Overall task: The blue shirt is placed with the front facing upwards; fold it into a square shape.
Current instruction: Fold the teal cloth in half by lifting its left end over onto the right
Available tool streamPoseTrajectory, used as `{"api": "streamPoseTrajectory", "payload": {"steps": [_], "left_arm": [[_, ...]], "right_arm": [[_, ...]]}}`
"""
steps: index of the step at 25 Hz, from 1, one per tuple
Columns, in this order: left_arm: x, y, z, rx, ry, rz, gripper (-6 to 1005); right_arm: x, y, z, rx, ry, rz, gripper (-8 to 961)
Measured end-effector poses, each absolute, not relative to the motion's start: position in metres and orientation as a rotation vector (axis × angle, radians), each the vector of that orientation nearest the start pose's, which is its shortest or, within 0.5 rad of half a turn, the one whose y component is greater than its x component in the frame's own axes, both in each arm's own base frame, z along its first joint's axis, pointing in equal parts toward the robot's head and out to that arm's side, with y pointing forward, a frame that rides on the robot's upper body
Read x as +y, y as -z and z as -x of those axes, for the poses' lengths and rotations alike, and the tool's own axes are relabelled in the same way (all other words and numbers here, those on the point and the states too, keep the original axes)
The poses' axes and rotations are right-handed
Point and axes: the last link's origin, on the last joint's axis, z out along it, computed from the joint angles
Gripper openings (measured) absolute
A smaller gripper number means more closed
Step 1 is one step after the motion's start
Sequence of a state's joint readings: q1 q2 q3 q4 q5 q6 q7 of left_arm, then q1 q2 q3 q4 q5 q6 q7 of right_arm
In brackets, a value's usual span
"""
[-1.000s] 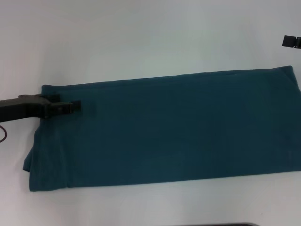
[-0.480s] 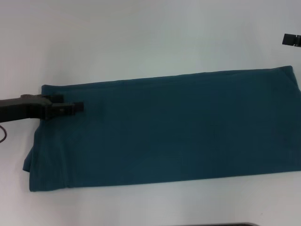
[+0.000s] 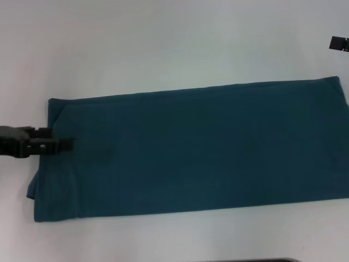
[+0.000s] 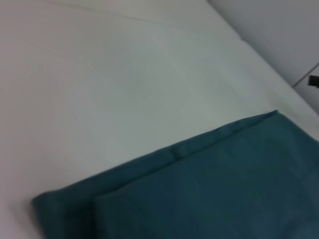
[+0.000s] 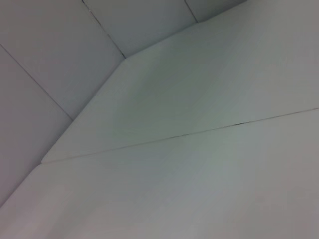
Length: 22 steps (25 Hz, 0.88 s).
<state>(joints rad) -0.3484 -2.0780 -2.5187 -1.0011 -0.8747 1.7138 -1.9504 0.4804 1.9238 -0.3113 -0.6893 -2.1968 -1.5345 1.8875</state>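
Note:
The blue shirt point(image 3: 191, 150) lies flat on the white table point(image 3: 163, 49) as a long teal rectangle, plain side up, with no lettering showing. Its doubled far edge and corner appear in the left wrist view point(image 4: 214, 194). My left gripper point(image 3: 61, 143) hovers at the shirt's left end, just over the edge, open and holding nothing. Only a small dark part of my right gripper point(image 3: 340, 43) shows, at the far right edge, above the shirt's right end and apart from it.
A table seam point(image 5: 199, 132) and the table's far edge with grey floor tiles point(image 5: 50, 59) beyond appear in the right wrist view. White tabletop surrounds the shirt on the far and near sides.
My left gripper has pulled back leftward and slightly nearer, from over the shirt's upper left part to its left edge. The shirt and the right gripper have hardly moved.

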Motion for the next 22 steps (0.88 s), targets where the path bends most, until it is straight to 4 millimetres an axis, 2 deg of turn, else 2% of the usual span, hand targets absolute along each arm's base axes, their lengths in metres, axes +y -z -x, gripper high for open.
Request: {"api": "streamPoseTrajectory", "payload": {"steps": [7,22], "left_arm": [[0.269,-0.055,0.328,-1.430,0.289,2.510,906],[0.261,-0.048,0.333,-1.480,0.205,2.541,906]], "right_arm": [[0.329,-0.106,-0.345,1.354,-0.693,2.173,943],[0.327,-0.106,-0.346,1.366,-0.698,2.170,943]]}}
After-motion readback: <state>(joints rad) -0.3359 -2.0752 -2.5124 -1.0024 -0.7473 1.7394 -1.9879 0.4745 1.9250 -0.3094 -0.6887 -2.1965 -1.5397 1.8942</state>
